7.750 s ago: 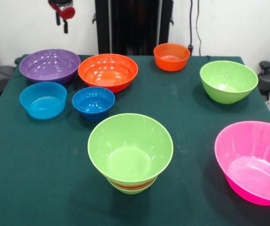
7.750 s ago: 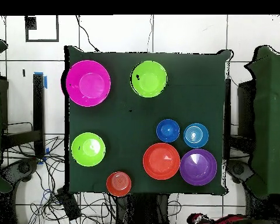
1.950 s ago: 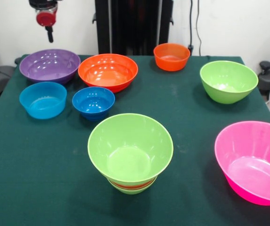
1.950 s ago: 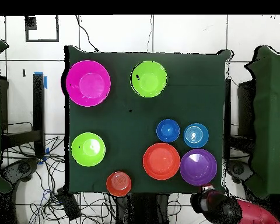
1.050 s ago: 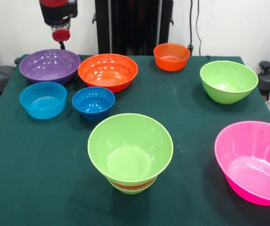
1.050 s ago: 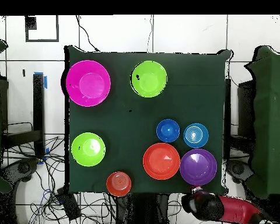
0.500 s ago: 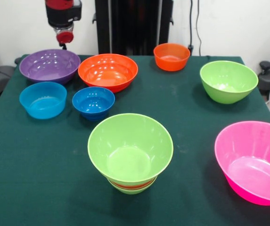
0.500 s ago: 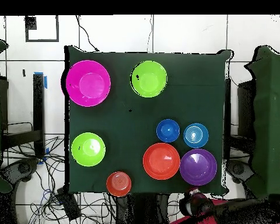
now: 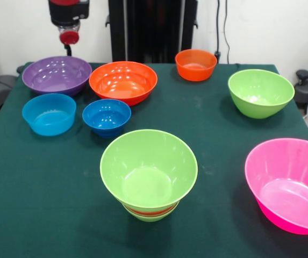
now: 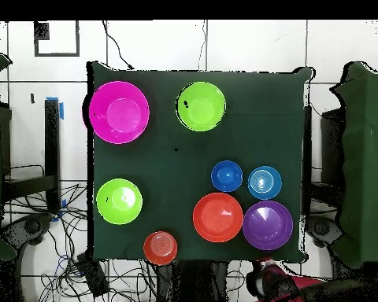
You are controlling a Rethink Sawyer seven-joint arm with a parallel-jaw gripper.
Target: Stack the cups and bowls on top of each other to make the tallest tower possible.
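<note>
Black arm [image 9: 67, 11] housing, red band, red round tip, black pedestal [image 9: 152, 29]

The gripper [image 9: 67, 45] is now seen above the far rim of the purple bowl [image 9: 57, 74], shifted right and lower against its place 1.9 s ago, and a little left and higher than 0.5 s ago. In the overhead view the arm [image 10: 275, 285] is drawn in below the table's bottom edge.

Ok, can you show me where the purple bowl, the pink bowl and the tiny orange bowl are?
purple bowl [image 9: 56, 73], front view, on its inner floor.
pink bowl [image 9: 291, 185], front view, on its inner wall.
small orange bowl [image 9: 195, 64], front view, on its inside.
</note>
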